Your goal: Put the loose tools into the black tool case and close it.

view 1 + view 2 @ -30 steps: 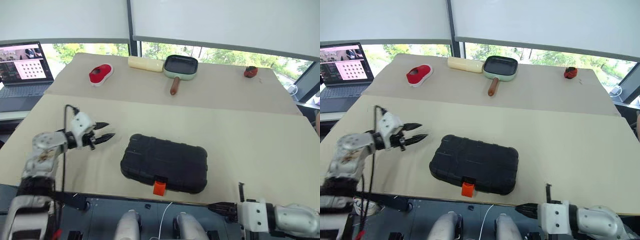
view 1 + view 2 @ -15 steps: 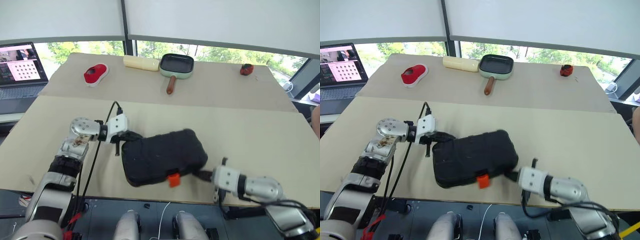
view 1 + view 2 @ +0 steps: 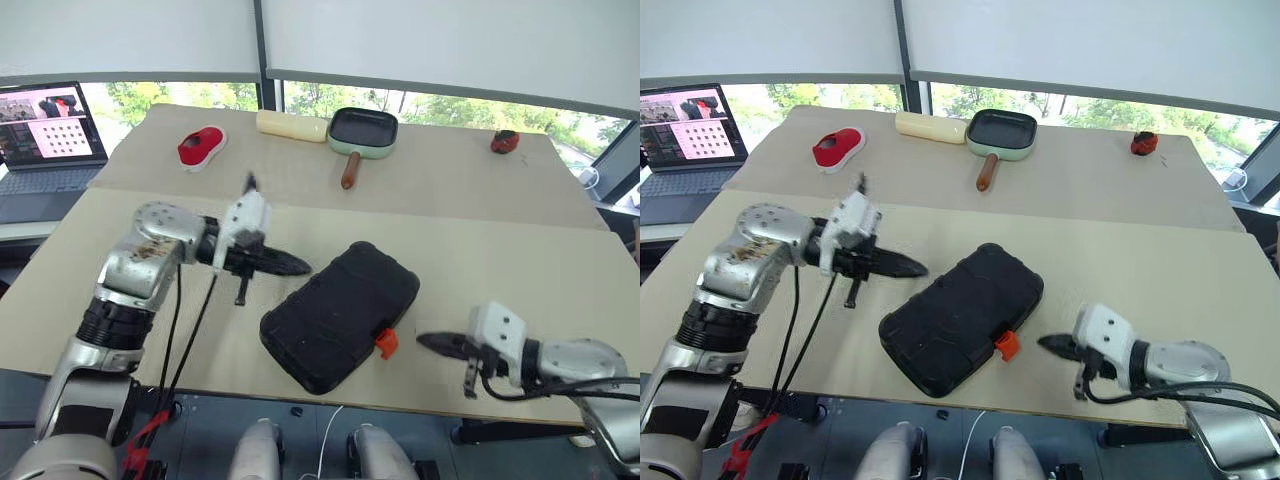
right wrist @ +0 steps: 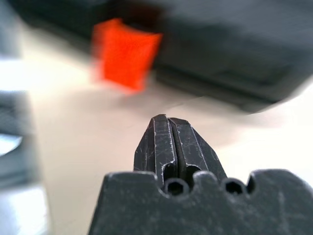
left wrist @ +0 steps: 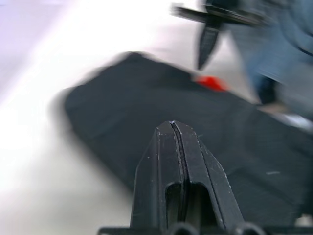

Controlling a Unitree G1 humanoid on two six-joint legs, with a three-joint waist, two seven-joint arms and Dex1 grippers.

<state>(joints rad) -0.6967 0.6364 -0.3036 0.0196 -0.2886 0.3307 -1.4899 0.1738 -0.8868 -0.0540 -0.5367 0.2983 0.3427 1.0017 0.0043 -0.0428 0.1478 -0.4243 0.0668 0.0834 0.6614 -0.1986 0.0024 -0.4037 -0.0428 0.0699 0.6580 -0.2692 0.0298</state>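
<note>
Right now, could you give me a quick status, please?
Both grippers shut, left, right, holding nothing. Case closed, skewed on table. Nothing blocking.

Beige table (image 3: 520, 250) with case (image 3: 340, 315), pan (image 3: 362, 133), shoe (image 3: 201, 148)

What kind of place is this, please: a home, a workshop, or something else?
Probably a robot test room or lab, not a home. A cloth-covered table holds unrelated props: a black tool case, a pan, a red shoe. A laptop stands beside it, by big windows.

Your left hand (image 3: 297, 266) sits left of centre, fingers pressed together, pointing right. Your right hand (image 3: 428, 341) sits lower right, fingers together too, pointing left.
</note>
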